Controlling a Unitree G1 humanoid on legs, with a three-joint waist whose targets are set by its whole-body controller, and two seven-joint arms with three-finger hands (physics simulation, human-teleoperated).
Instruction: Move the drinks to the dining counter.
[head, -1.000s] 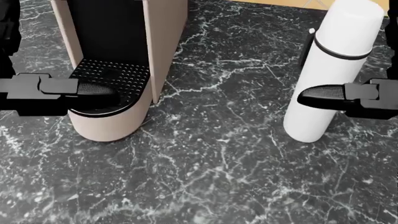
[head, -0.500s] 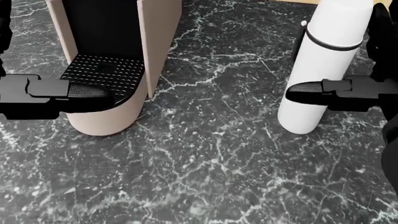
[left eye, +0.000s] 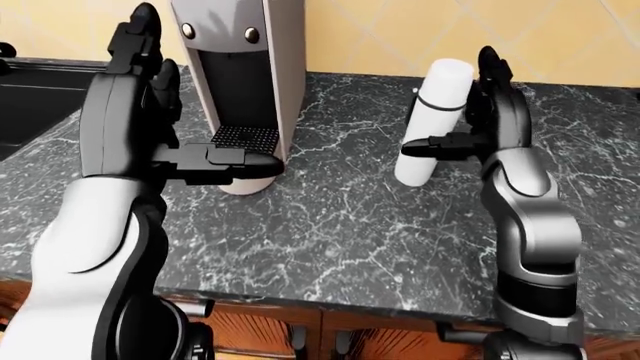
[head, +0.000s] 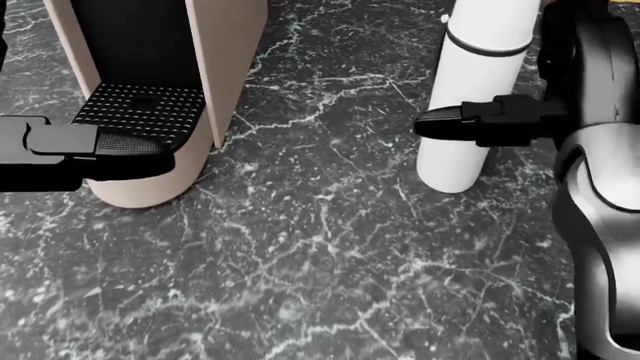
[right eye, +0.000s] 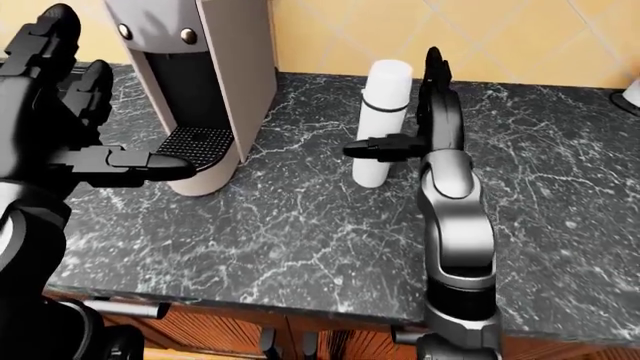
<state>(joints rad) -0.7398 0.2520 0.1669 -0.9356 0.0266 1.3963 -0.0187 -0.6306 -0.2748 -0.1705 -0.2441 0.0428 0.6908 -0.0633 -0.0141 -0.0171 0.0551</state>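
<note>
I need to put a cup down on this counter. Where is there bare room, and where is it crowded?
The dark marble counter is bare between the coffee machine and the white thermos, and down to its near edge. It also looks bare right of the thermos. It is crowded at the machine's drip tray, where the left hand hovers, and at the thermos, which the right hand flanks.

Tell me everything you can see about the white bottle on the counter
The white bottle is a tall plain cylinder with a thin dark band below its cap section; the surface looks smooth and matte. It stands upright on the black marble counter, right of the beige coffee machine. The right hand stands open at its right side, one finger reaching across its middle; whether they touch is unclear.
</note>
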